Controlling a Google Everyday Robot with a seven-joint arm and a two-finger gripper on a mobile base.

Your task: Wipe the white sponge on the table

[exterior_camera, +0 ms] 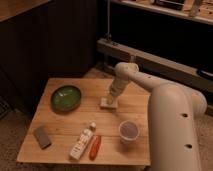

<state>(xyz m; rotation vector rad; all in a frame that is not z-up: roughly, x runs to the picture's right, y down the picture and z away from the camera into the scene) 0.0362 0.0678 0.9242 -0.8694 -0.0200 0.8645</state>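
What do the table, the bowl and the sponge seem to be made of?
The table looks like light-brown wood, matt, with faint plank seams. The bowl may be glazed ceramic or plastic: smooth, green. The sponge, in the gripper, looks like dull off-white foam, probably.

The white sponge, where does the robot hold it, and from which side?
Probably from straight above, pinching across its narrower width. The white sponge is already held in the gripper and moves along with it. Nothing crowds it: the green bowl and the cup sit well apart. The gripper is right over it.
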